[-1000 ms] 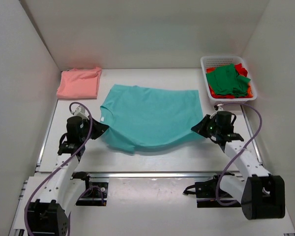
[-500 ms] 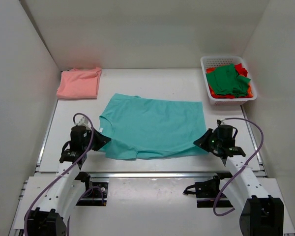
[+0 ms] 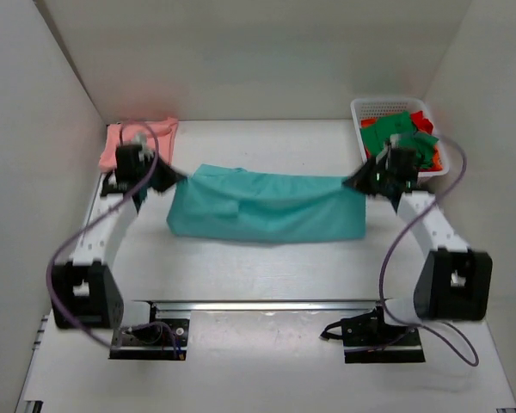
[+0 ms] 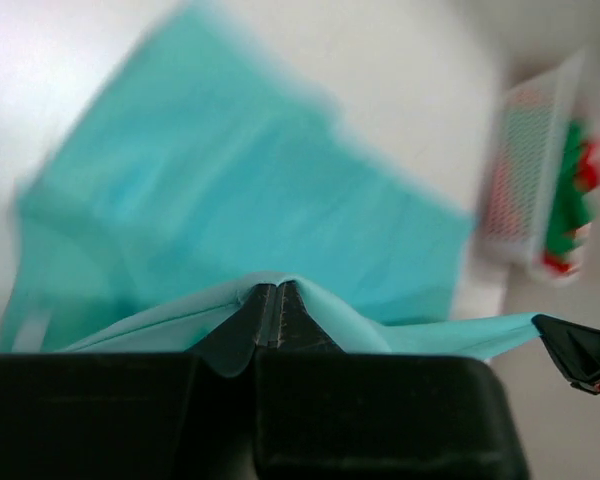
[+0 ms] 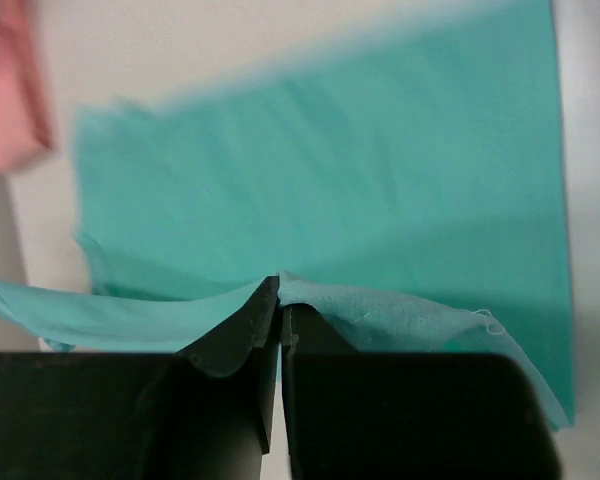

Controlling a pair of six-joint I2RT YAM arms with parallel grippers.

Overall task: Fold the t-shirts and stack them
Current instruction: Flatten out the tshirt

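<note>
The teal t-shirt [image 3: 267,206] is stretched between both grippers across the table's middle, its upper edge lifted and the rest doubled beneath. My left gripper [image 3: 174,176] is shut on its left edge; the left wrist view shows the cloth [image 4: 280,200] pinched at the fingertips [image 4: 272,292]. My right gripper [image 3: 354,181] is shut on its right edge; the right wrist view shows the cloth [image 5: 360,180] pinched at the fingertips [image 5: 280,285]. A folded salmon-pink t-shirt [image 3: 159,127] lies at the back left, partly behind the left arm. Dark green [image 3: 387,133] and red [image 3: 421,118] t-shirts lie in the basket.
A white mesh basket [image 3: 365,107] stands at the back right, close behind the right gripper. White walls enclose the table on the left, back and right. A metal rail [image 3: 267,305] runs along the near edge by the arm bases.
Both grippers have carried the shirt's near edge up and away toward the back, folding the teal shirt over itself. Both arms now reach far back.
</note>
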